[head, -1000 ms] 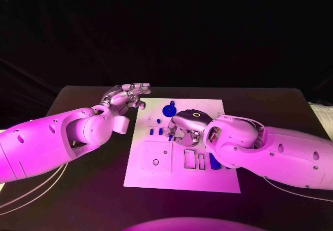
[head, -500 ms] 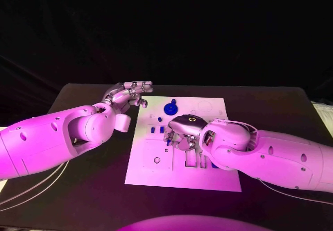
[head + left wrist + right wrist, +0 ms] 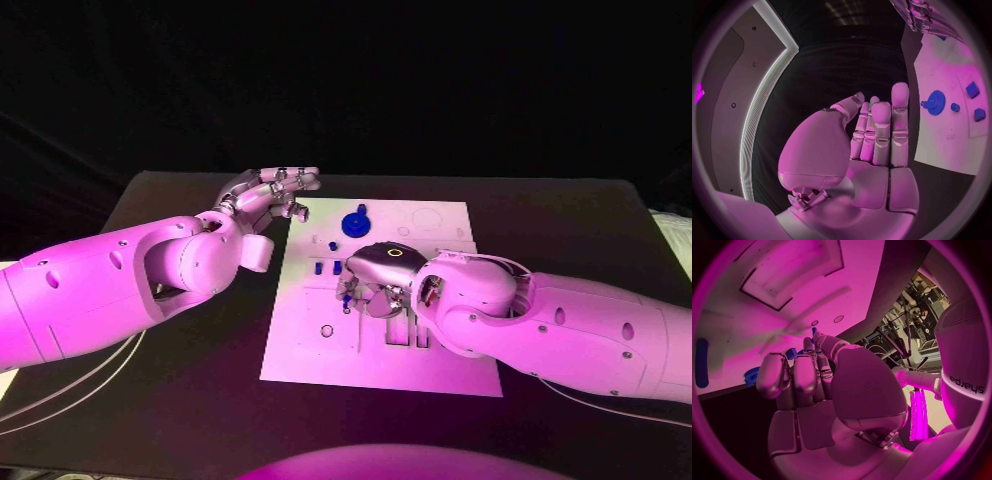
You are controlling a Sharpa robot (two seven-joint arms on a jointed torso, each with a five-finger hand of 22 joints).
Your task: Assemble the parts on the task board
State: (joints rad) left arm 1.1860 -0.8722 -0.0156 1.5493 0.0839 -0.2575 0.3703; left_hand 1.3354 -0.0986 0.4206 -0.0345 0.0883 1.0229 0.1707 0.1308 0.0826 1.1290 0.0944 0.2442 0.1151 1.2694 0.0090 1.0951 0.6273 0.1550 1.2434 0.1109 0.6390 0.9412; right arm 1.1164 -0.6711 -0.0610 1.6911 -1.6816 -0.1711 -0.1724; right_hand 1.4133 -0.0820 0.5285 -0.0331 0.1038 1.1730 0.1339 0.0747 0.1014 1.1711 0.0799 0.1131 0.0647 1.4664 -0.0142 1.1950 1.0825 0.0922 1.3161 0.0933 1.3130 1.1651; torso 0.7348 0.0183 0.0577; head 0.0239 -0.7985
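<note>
The white task board (image 3: 310,355) lies in the middle of the black table. A blue gear (image 3: 356,222) sits at its far end, with small blue pieces (image 3: 320,268) just nearer. My right hand (image 3: 378,290) hovers low over the board's middle. Its thumb and a finger pinch a small blue peg (image 3: 814,331). The right wrist view also shows the gear (image 3: 751,375) and a long blue piece (image 3: 701,362). My left hand (image 3: 274,190) is held off the board's far left corner, holding nothing, with its fingers (image 3: 879,125) partly bent; the gear (image 3: 934,102) lies beside it.
The board has rectangular recesses (image 3: 395,328) and a square plate with a hole (image 3: 326,330) on its near half. My right forearm (image 3: 562,320) covers the board's right side. Bare black table (image 3: 173,400) surrounds the board.
My right hand has slid left and a little nearer across the board, and its arm now hides the long blue piece. The left hand has barely moved.
</note>
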